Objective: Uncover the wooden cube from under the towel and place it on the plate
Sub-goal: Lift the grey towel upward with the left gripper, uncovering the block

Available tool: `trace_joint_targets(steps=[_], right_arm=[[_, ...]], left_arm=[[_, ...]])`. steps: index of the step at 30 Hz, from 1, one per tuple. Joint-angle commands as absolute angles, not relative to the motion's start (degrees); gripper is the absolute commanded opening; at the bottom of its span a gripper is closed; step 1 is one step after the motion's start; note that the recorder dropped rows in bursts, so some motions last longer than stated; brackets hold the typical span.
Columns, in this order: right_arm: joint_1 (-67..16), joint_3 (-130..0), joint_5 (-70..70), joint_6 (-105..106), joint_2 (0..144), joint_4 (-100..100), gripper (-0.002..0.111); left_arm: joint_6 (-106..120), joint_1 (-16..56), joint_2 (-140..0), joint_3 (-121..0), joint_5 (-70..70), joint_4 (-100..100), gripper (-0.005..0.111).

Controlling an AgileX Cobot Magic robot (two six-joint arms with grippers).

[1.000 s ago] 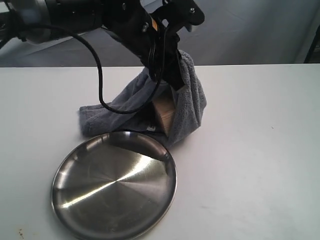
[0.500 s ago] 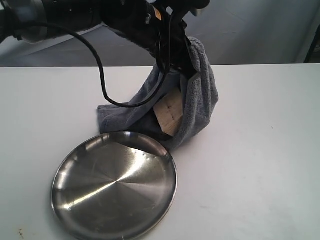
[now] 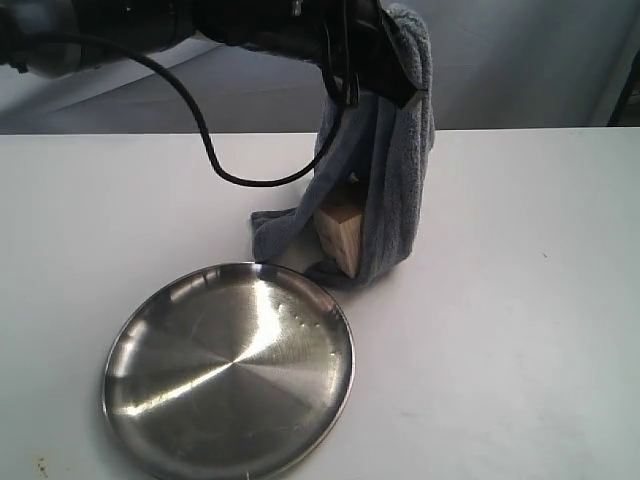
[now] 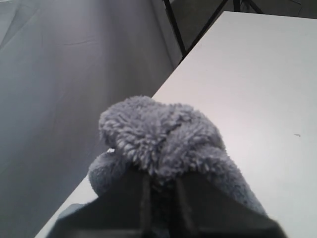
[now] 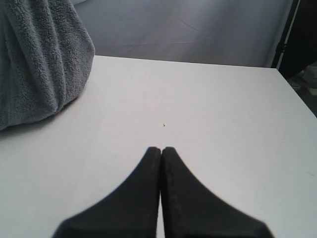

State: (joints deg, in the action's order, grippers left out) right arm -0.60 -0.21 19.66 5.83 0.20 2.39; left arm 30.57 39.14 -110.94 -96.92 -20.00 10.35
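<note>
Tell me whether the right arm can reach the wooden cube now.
Probably not yet: the towel, held up by the left gripper, drapes the wooden cube on the right arm's side; the right wrist view shows cloth, no cube. The right gripper is shut.

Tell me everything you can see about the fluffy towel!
The towel is soft, fluffy grey-blue terry cloth. The left hand pinches a bunched tuft of it, shut tight, high above the table. From there it hangs in long folds like a tent, its lower end resting crumpled on the table. It drapes around the wooden cube, which peeks out between the folds.
</note>
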Motion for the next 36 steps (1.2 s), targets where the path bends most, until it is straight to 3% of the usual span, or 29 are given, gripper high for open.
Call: trace_joint_targets(steps=[1,36], right_arm=[[-0.71,0.00,19.58,5.83,0.00,2.55,0.000],[-0.71,0.00,19.58,5.70,0.00,2.55,0.000]], left_arm=[[30.05,39.41,-109.43,-97.31,-16.00,11.48,0.000],[30.19,39.41,-97.54,-97.31,-22.08,11.89,0.000]])
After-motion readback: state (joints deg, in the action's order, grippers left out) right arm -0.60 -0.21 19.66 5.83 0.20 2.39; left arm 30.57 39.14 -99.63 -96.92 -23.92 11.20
